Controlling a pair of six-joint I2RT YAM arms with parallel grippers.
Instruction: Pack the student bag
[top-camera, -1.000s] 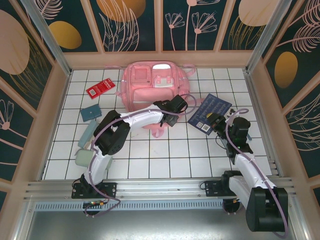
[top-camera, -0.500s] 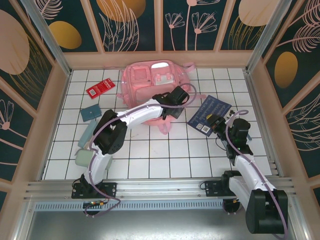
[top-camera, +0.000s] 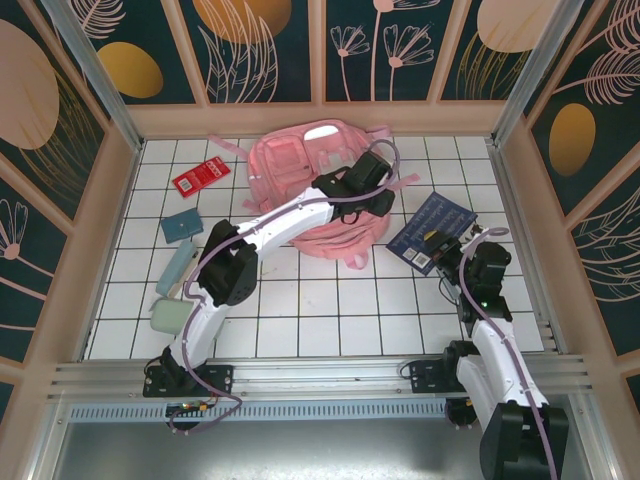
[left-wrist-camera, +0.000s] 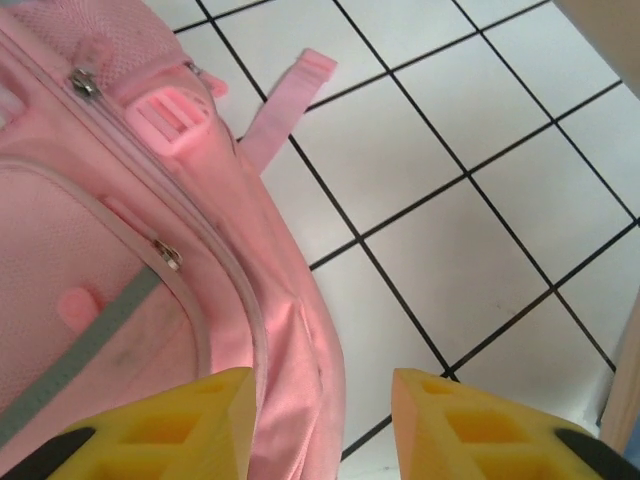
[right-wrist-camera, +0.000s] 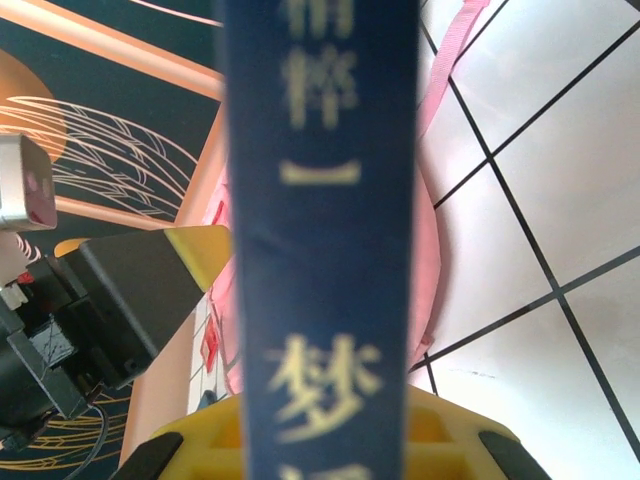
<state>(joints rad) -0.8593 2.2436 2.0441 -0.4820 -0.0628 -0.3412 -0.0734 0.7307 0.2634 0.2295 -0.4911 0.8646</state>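
Note:
The student bag (top-camera: 295, 175), a large pink backpack, lies tilted at the back of the tiled floor. My left gripper (top-camera: 377, 203) hovers over its right edge. In the left wrist view the left gripper (left-wrist-camera: 320, 410) is open, its yellow fingers (left-wrist-camera: 190, 425) straddling the bag's side seam (left-wrist-camera: 290, 360) without pinching it. My right gripper (top-camera: 443, 248) is shut on a dark blue book (top-camera: 430, 225) to the right of the bag. The book's spine (right-wrist-camera: 320, 200) stands upright between the right gripper's jaws (right-wrist-camera: 325, 440), with the bag (right-wrist-camera: 430, 250) behind it.
Left of the bag lie a red packet (top-camera: 201, 177), a small teal box (top-camera: 181, 224), a pale teal case (top-camera: 175, 268) and a light green block (top-camera: 167, 316). Wooden walls (top-camera: 115, 210) fence the floor on three sides.
My left gripper closed on the bag, swung right and farther back, dragging and turning the bag, then opened. The right gripper shifted the book slightly right and nearer.

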